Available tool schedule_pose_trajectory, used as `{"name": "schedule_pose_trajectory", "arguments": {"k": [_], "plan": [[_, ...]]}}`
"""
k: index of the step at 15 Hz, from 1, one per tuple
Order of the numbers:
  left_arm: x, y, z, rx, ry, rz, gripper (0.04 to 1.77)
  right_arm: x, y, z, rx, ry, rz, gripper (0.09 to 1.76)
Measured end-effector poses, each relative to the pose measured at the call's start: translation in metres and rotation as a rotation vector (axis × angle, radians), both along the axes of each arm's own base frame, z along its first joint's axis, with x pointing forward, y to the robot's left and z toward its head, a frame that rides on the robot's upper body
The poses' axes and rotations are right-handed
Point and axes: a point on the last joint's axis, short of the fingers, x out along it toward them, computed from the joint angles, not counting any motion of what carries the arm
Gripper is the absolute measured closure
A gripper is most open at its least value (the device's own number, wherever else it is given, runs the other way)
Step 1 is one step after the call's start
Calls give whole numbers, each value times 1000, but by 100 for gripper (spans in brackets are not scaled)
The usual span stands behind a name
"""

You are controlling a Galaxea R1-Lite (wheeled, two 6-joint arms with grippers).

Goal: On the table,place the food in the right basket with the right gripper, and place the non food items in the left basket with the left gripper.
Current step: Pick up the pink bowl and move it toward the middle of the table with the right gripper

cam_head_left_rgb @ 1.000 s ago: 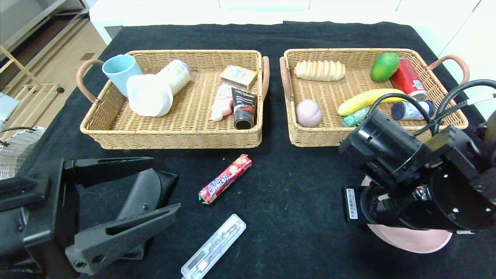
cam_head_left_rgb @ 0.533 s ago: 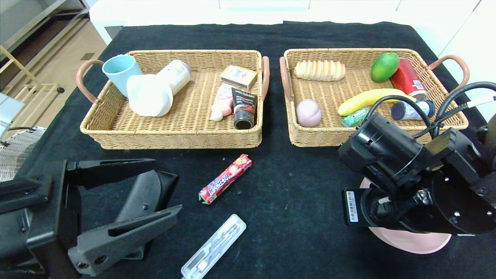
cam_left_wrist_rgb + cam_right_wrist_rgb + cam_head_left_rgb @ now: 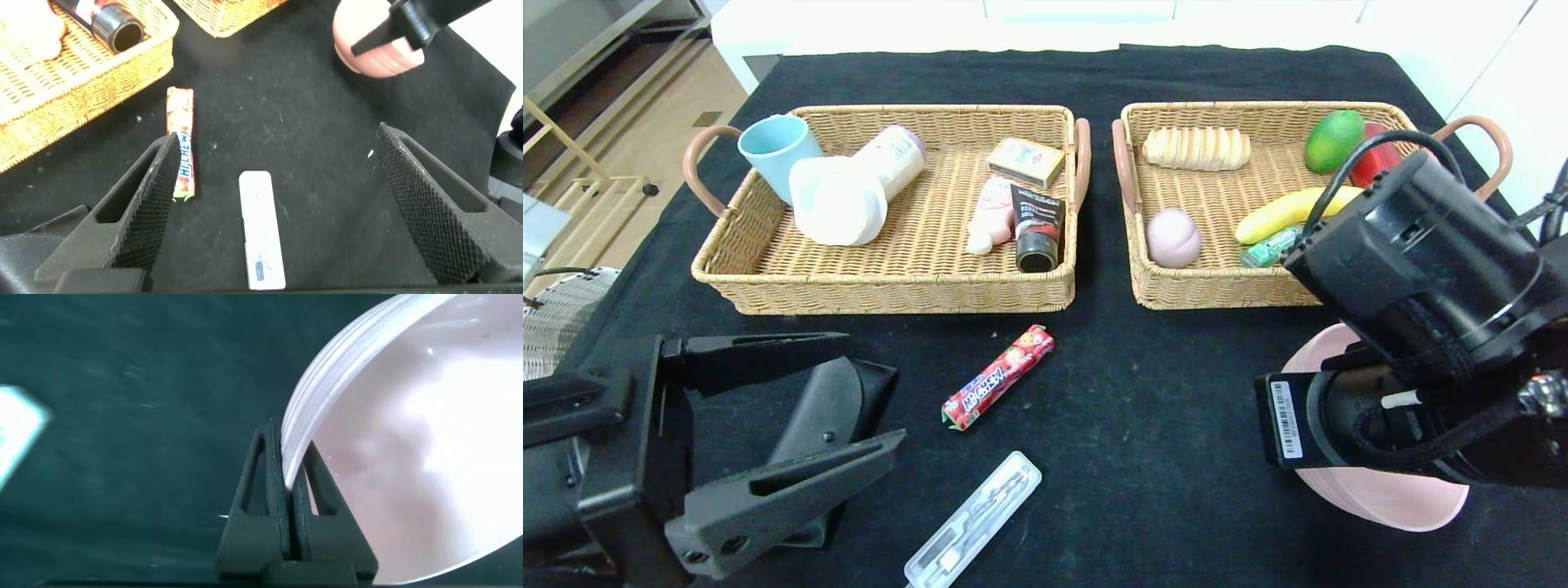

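My right gripper (image 3: 288, 469) is shut on the rim of the large pink bowl (image 3: 1380, 502), which stands tipped up at the table's front right; in the head view the right arm (image 3: 1421, 269) hides the jaws. At the front left my left gripper (image 3: 874, 392) hangs open over the black glasses case (image 3: 821, 408). In the left wrist view the clear cutlery box (image 3: 261, 229) lies on the cloth between the open fingers. The red candy pack (image 3: 998, 377) lies in the middle. The peach ball (image 3: 1174, 237) and bread loaf (image 3: 1196, 149) lie in the right basket (image 3: 1217, 294).
The left basket (image 3: 890, 290) holds a blue cup (image 3: 772, 147), a white container (image 3: 837, 200), a small box (image 3: 1025, 161) and tubes. A mango (image 3: 1333, 140) and a banana (image 3: 1278, 214) lie in the right basket. The black cloth (image 3: 1143, 408) lies bare between candy and bowl.
The right arm has risen and swung back toward the right basket, tipping the pink bowl up by its rim. The left gripper has stayed in place, open.
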Motion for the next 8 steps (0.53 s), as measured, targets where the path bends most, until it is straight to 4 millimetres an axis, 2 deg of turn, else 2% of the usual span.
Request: {"name": "schedule_pose_trajectory", "arguments": {"k": [3, 5, 8], "plan": [[0, 1, 1, -2, -4, 6, 9, -9, 20, 19, 33, -57, 61, 169], [0, 3, 2, -3, -11, 18, 9, -10, 40, 30, 74, -88, 105, 169], [-1, 5, 5, -5, -25, 27, 9, -8, 72, 35, 112, -111, 154, 169]]}}
